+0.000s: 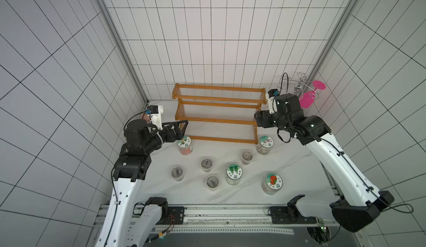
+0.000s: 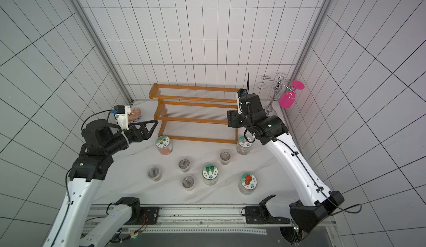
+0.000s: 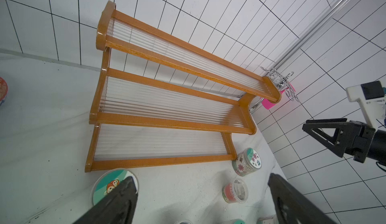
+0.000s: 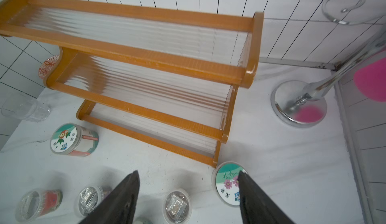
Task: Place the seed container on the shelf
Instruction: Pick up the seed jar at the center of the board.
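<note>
shelf at 12 o'clock on the table, all three tiers bare. seed container, by my reading the jar with pink flowers on its lid, stands on the table at the shelf's 5 o'clock foot, just beside it; touching or not, cannot tell. right gripper hangs above it, jaws parted, nothing between them. left gripper is spread wide and empty at the shelf's 7 o'clock end, over the fruit-lid jar. risks: the jar sits so tight to the shelf foot that a descending finger could strike the wood or shove the rack. the tiers are thin clear rods, so a jar set down tilted may rock or slip off. the chrome glass stand with its pink glass, at 1 o'clock, is close behind the right wrist, and a lift-and-swing could clip it. several similar jars, so a wrong pick is possible. writing: lids carry printed chinese characters and a small blue emblem, too small to read surely; no brand legible.
</note>
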`<state>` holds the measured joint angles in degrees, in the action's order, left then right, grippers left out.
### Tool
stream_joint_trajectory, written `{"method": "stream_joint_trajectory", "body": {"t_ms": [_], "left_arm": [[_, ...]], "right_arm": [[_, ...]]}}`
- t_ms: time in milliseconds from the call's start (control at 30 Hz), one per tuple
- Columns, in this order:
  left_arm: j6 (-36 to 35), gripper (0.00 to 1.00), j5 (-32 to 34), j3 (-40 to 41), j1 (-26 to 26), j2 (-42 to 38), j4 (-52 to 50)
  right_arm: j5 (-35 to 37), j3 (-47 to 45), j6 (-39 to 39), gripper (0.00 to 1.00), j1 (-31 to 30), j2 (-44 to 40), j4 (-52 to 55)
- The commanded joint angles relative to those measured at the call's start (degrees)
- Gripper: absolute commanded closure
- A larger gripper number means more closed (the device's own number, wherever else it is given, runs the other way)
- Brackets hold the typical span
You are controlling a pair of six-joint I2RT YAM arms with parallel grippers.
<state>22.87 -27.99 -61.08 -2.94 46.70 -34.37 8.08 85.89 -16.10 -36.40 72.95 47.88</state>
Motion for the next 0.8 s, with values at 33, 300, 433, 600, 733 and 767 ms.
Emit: {"method": "stream_joint_trajectory", "body": {"t_ms": [33,300,433,600,733,767], "left_arm": [[-0.62,0.01,-1.24,-1.07,-0.25,-1.43,-1.4],[-0.22,0.01,-1.28,-0.62,-0.62,-1.78,-1.91],[-0.32,0.01,-1.32,-0.39,-0.82,-2.2,-2.37],[-0.63,0.01,-0.95,0.33,-0.8,-2.32,-2.54],[-0.61,0.01,-0.93,0.52,-0.79,-1.86,-2.37],[-0.5,0.01,-0.93,0.6,-0.87,-1.79,-2.36]], "right_arm": [[2.66,-9.63,-8.82,0.23,-3.82,-1.33,1.79],[2.22,-20.59,-17.3,0.2,-9.56,3.94,-5.69],[4.43,-20.41,-19.52,0.18,-10.53,9.79,-6.98],[4.02,-22.18,-22.66,0.14,-10.59,14.16,-7.3],[2.31,-24.91,-24.65,0.09,-10.66,14.72,-9.31],[2.22,-25.59,-25.09,0.08,-10.7,14.66,-9.63]]}}
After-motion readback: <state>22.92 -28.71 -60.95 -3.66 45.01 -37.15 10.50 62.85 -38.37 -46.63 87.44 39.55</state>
